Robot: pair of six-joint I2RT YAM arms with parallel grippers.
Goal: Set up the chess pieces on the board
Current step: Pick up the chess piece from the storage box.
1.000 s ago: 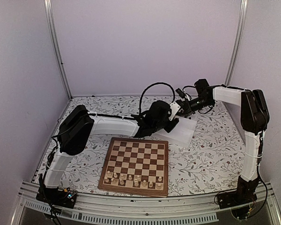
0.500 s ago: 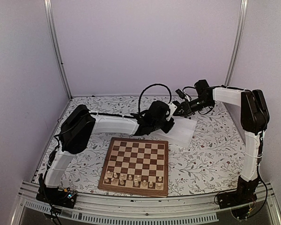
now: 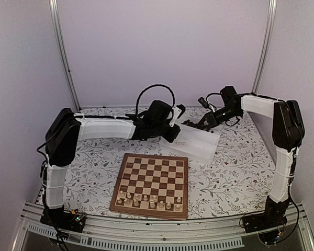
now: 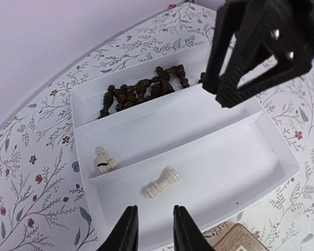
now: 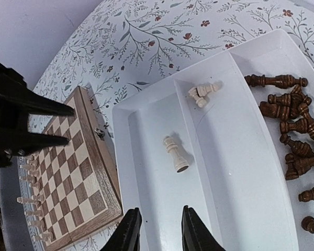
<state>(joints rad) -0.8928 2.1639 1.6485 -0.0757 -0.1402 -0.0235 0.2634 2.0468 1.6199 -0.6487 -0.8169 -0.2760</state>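
White worktop (image 3: pixel 235 172), printed with grey leaves and small red flowers, carries everything. Two white-and-black robot arms reach across it to the far side, the left arm (image 3: pixel 104 127) and the right arm (image 3: pixel 282 125).

One square wooden board (image 3: pixel 153 175) lies flat at the near middle. It has eight by eight tan and dark brown squares inside a brown border. Just beyond its far right corner sits one white rectangular plastic tray (image 3: pixel 201 144), split lengthwise into three compartments.

The chess pieces are tiny turned wooden figures, each narrower than a square. Cream pieces (image 3: pixel 149 201) stand upright on the board's two nearest rows, too small in the top view to count surely. In the tray compartment nearest the board, one lone cream piece (image 4: pixel 162 184) lies on its side. A small cream cluster (image 4: pixel 103 161), two pieces as far as I can tell, rests by the middle compartment's end. Dark brown pieces (image 4: pixel 141 89) lie tumbled in the farthest compartment, overlapping too much to count.

The left gripper (image 4: pixel 154 212) hangs above the tray's cream-piece compartments. Its jaws are parted by a narrow gap with nothing between them. The right gripper (image 5: pixel 159 210) hangs above the tray from the opposite side. Its jaws are parted a little wider, holding and touching nothing.
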